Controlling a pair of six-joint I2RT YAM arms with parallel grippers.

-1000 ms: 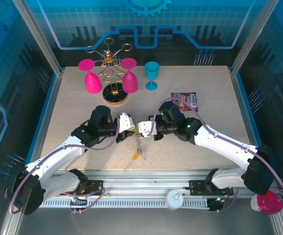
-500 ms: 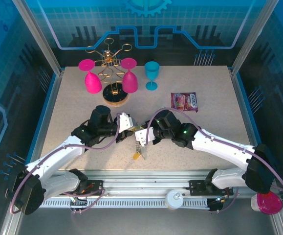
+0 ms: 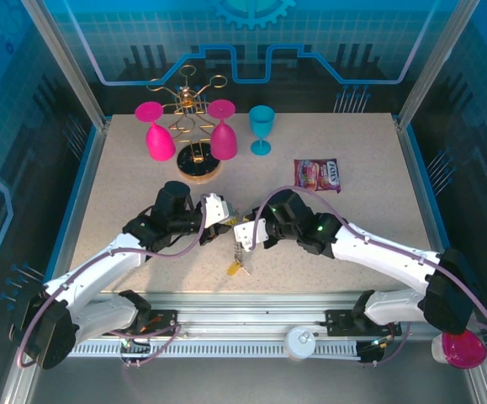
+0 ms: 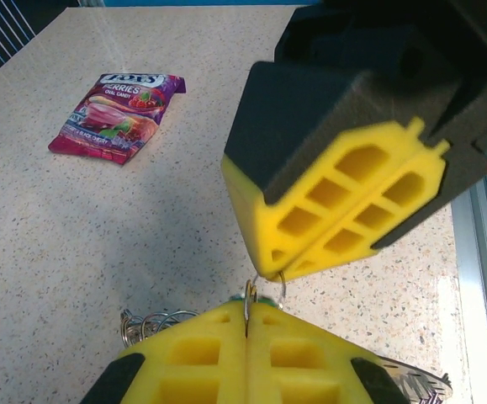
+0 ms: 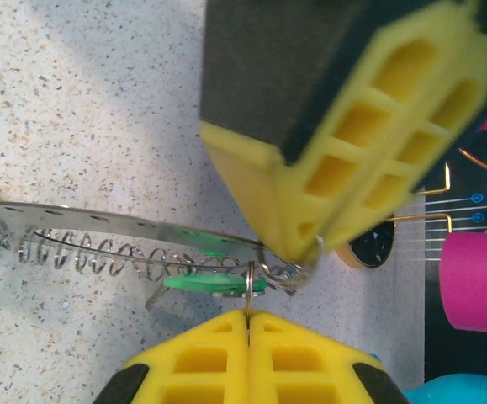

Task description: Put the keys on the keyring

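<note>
Keyring [image 3: 239, 250]: hung below the meeting point of the two tools, mid-bench toward the near edge. In the right wrist view it is seen as a wire coil [image 5: 100, 252] with a flat metal band [image 5: 125, 220] alongside it.
Loop [image 5: 249, 282]: thin wire ring at the band's end, pinched from both sides. It is also seen between the pads in the left wrist view [image 4: 264, 290].
Left tool [image 3: 226, 225]: pads pressed flat together on the loop [image 4: 247, 316]. It is seen from the right wrist as the upper yellow block [image 5: 298, 244].
Right tool [image 3: 243, 236]: pads likewise clamped on the loop [image 5: 248, 318], tip to tip with the left tool [image 4: 270, 265].
Keys [image 5: 214, 283]: two green heads are noted against the coil. A yellow key [image 3: 236, 269] is seen at the bottom of the hanging string; whether it touches the bench cannot be told.
Bench [image 3: 352, 143]: speckled beige top.
Packet [image 3: 317, 174]: laid flat, right of centre, well apart from the tools.
Rack [image 3: 197, 105]: gold wire on a round base at the far left, with two pink glasses [image 3: 156, 135] hung upside down on it.
Cup [image 3: 262, 128]: teal, upright, just right of the rack.
</note>
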